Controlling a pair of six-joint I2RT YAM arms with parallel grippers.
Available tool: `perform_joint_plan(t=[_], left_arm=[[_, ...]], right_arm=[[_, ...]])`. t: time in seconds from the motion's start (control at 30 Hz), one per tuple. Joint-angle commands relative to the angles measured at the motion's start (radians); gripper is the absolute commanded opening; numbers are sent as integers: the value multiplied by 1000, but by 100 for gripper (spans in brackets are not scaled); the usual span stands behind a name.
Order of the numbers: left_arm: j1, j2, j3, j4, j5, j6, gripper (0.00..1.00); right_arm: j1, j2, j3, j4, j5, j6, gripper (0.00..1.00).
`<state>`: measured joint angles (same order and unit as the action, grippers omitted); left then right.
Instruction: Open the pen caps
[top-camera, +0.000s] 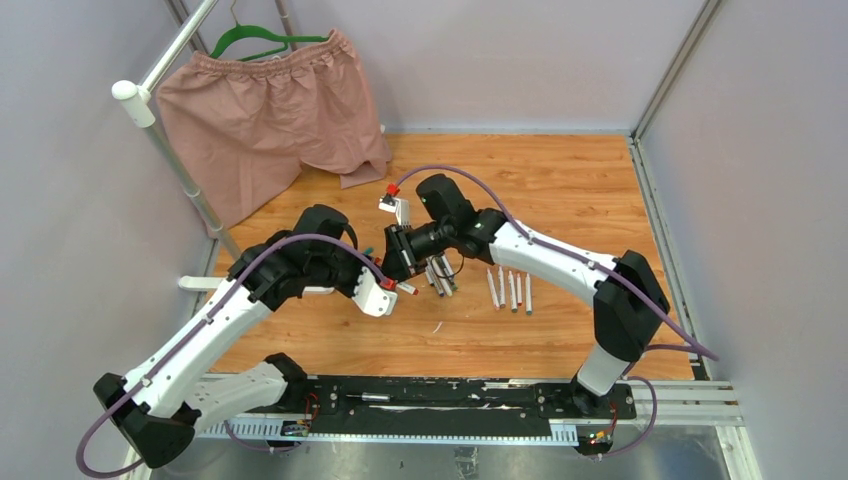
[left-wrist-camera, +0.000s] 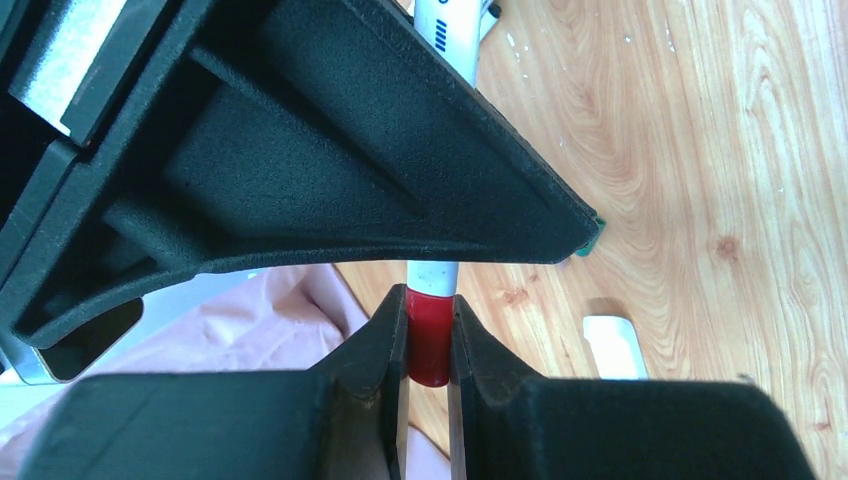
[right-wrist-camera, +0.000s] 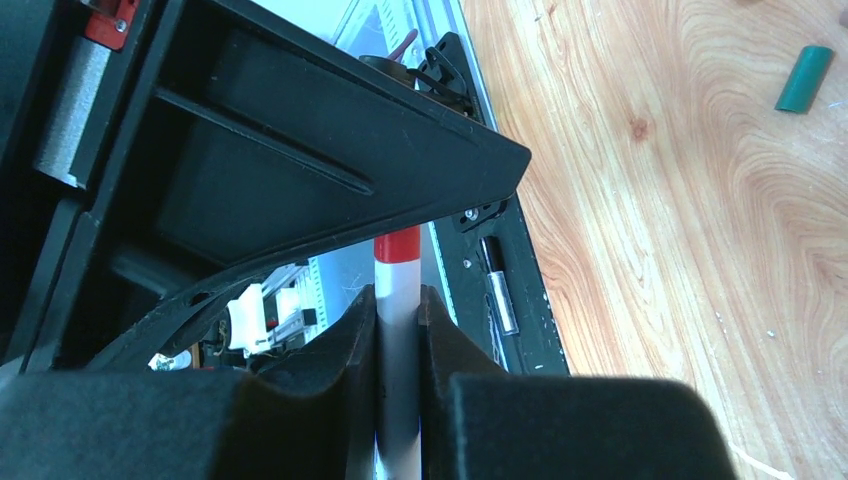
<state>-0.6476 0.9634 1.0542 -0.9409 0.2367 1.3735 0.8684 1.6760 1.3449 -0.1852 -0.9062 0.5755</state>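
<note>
Step in hand: uncapping one pen, held above the table (top-camera: 560, 200) mid-scene. Left gripper (left-wrist-camera: 430, 345) clamped on the red cap (left-wrist-camera: 430, 325); right gripper (right-wrist-camera: 398, 325) clamped on the pen barrel (right-wrist-camera: 397, 300). Cap not yet off. Next move, likely: pull straight apart along the barrel, both grips firm.

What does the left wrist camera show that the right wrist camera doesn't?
Only the left wrist view: the left gripper clamped on the red cap, with pink cloth behind it. Only the right wrist view: the right gripper clamped on the pen barrel, a loose green cap lying on the wood, and the black base rail. Both: that pen's white barrel meeting red, over the wooden table.
</note>
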Motion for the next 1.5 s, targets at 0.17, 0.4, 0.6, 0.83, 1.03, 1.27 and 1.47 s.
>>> perform_joint_plan(t=[0.17,0.4,0.6,0.83,1.03,1.27,1.47], left_arm=[[6,40,-5,14,-159,-21,0],[39,47,-39,81,-223,-5,0],[124,58,-38,84,-201,18,0],[189,95,-50,90,-162,-36,0],[206,190,-74,95,-112,-184,0],[206,309,-125,217,-50,-344,0],[203,431,-142,301,-72,-411,0]], right_arm=[[-16,-80,-117,-46,2,11,0],[-16,-154,-186,-100,32,-17,0],[-19,-240,-249,-161,61,-56,0],[-119,-349,-251,-317,302,-151,0],[-183,-444,-362,-304,815,-195,0],[-194,-322,-435,-166,999,-191,0],[-194,-169,-471,-52,1063,-165,0]])
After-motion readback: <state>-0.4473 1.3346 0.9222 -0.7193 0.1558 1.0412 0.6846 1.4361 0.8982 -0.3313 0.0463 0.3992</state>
